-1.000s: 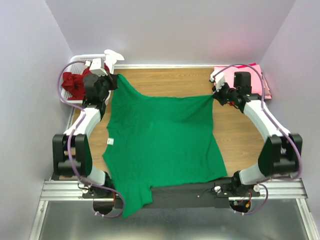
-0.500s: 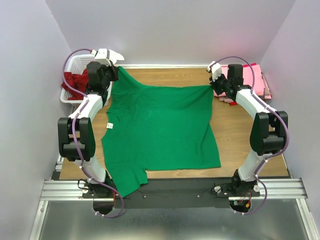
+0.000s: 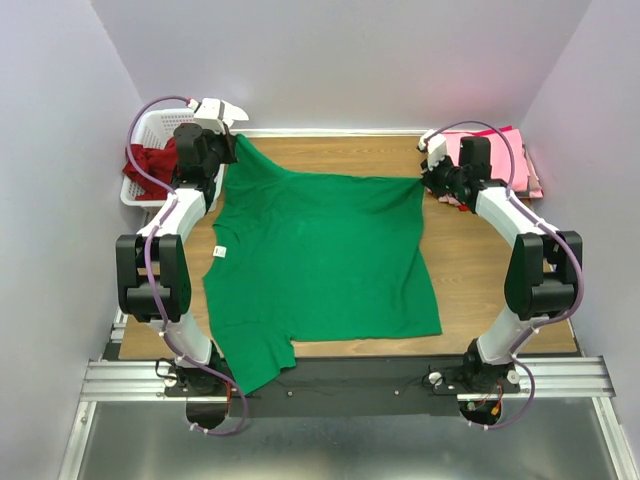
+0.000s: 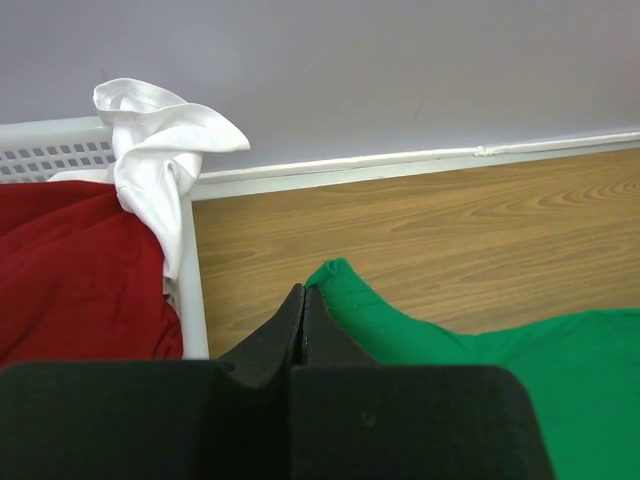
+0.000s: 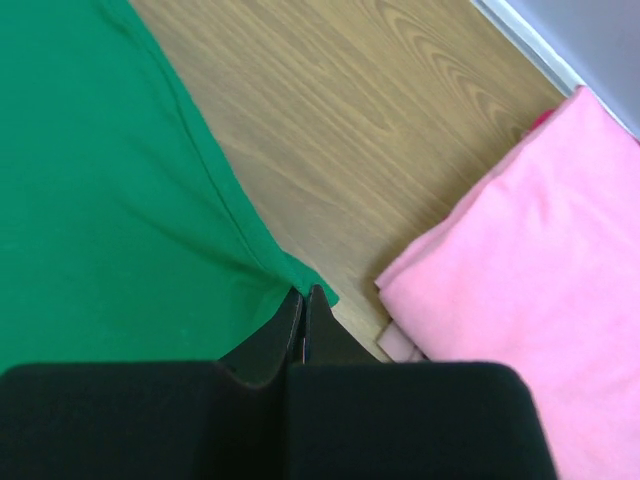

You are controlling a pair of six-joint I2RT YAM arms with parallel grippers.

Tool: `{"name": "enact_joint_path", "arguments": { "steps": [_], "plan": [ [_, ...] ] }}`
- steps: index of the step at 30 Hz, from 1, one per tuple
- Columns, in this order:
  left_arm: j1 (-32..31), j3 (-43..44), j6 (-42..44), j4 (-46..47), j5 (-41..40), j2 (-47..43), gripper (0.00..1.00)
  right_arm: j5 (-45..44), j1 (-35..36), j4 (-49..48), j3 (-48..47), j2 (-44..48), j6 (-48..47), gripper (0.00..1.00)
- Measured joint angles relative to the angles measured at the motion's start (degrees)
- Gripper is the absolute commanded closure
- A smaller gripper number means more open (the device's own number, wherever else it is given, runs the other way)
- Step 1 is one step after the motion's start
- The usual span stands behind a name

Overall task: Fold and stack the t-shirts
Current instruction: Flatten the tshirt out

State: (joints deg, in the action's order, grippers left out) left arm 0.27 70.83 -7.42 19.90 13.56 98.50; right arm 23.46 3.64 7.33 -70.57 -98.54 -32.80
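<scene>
The bright green t-shirt (image 3: 320,260) lies spread flat on the wooden table, its white tag (image 3: 221,251) at the left edge and one part hanging over the near edge. My left gripper (image 3: 230,150) is shut on its far left corner (image 4: 345,285); the fingertips (image 4: 303,292) are pressed together. My right gripper (image 3: 424,183) is shut on its far right corner (image 5: 312,282), low over the table. A dark red t-shirt (image 3: 146,165) lies in the basket, also in the left wrist view (image 4: 80,270). Folded pink t-shirts (image 3: 505,160) are stacked at the far right (image 5: 540,280).
The white slotted basket (image 3: 150,120) stands at the far left corner, with a white cloth (image 4: 160,130) draped over its rim. Purple walls close in the table on three sides. The pink stack lies close to the right of my right gripper.
Both grippers have carried the green shirt's corners toward the far edge, dragging the shirt further onto the table. In the last half second the right gripper sank slightly.
</scene>
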Motion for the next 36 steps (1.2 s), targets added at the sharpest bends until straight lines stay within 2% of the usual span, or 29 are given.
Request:
{"name": "enact_joint_path", "arguments": {
  "steps": [8, 17, 20, 25, 32, 36],
  "plan": [
    [0.0, 0.0, 1.4, -2.0, -1.5, -0.8, 1.00, 3.6, 0.0, 0.0, 0.6, -0.1, 1.5, 1.00],
    [0.0, -0.9, 1.9, -2.9, -0.4, -3.7, 1.00, 2.6, 0.0, 0.1, -0.5, 1.2, 3.4, 1.00],
    [0.0, -3.1, 1.8, -2.9, 0.9, -8.8, 1.00, 1.5, 0.0, 1.2, 0.0, 6.4, 3.2, 1.00],
    [0.0, -7.9, 0.6, -2.8, 3.6, -24.5, 1.00, 0.9, 0.0, 6.4, -3.1, 20.9, 2.4, 1.00],
    [0.0, -7.1, -4.4, -1.0, 4.9, -47.3, 1.00, 1.1, 0.0, 19.0, -20.4, 31.5, 1.7, 1.00],
    [0.0, -2.0, -8.4, -0.4, 4.9, -55.3, 1.00, 0.9, 0.0, 23.5, -30.4, 36.3, 1.9, 1.00]
  ]
}}
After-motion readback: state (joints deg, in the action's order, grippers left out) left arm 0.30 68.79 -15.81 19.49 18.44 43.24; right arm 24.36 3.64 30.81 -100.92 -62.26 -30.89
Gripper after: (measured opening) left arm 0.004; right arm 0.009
